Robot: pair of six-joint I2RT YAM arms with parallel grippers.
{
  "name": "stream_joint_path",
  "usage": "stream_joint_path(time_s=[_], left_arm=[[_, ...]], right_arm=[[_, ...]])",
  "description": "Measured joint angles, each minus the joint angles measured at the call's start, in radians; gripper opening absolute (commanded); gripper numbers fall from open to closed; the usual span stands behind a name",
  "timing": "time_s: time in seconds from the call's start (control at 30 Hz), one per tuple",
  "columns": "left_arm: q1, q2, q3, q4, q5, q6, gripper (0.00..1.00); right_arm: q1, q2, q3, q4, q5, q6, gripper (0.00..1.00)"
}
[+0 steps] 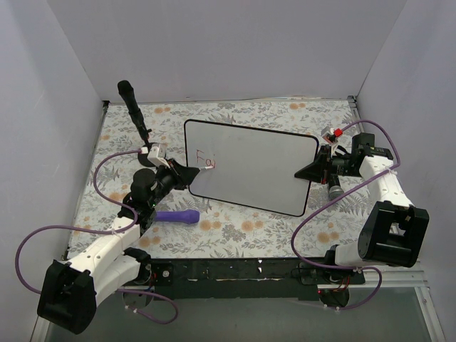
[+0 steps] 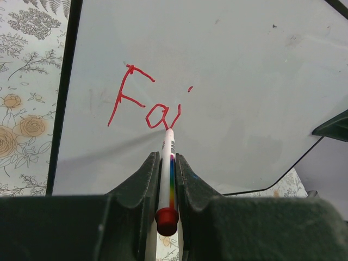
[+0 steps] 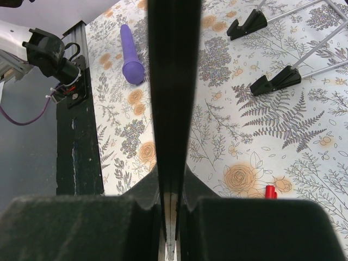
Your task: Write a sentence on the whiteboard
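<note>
Where left wrist looks: marker (image 2: 168, 145) clenched in left gripper (image 2: 165, 156), tip touching sentence (image 2: 133, 101).
Right wrist only: whiteboard (image 3: 174, 81) edge clamped by right gripper (image 3: 171, 182); red cap (image 3: 270, 191) seen rightward.

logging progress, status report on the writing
Left gripper shut on marker, right gripper clamps whiteboard edge. Sentence at "Fai". Nothing blocking the pen.

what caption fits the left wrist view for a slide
Left gripper holds a marker to the whiteboard, red letters "Fai" written so far
</note>
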Motion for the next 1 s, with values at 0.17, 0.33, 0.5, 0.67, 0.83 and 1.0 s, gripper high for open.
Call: stream_joint_path(time_s=[0.17,0.33,0.5,0.67,0.83,1.0], left_arm=[[0.0,0.0,0.0,-0.003,0.007,-0.003,0.0],[0.0,-0.006,0.0,-0.001,0.03,-0.018,0.0],[0.0,-0.048,0.0,-0.005,0.042,-0.028,0.0],[0.0,-0.102,0.0,-0.01,0.046,-0.039,0.0],[0.0,-0.124,0.0,-0.021,0.053,-0.048,0.0],[0.0,-0.144,0.0,-0.03,0.069,-0.055,0.0]], right_arm=[[0.0,0.0,0.0,0.0,0.0,-0.002,0.01],[0.0,0.0,0.0,0.003,0.0,-0.01,0.01],[0.0,0.0,0.0,0.003,0.0,-0.011,0.01],[0.0,0.0,0.0,0.003,0.0,-0.011,0.01],[0.0,0.0,0.0,0.003,0.0,-0.011,0.01],[0.0,0.0,0.0,0.003,0.0,-0.011,0.01]])
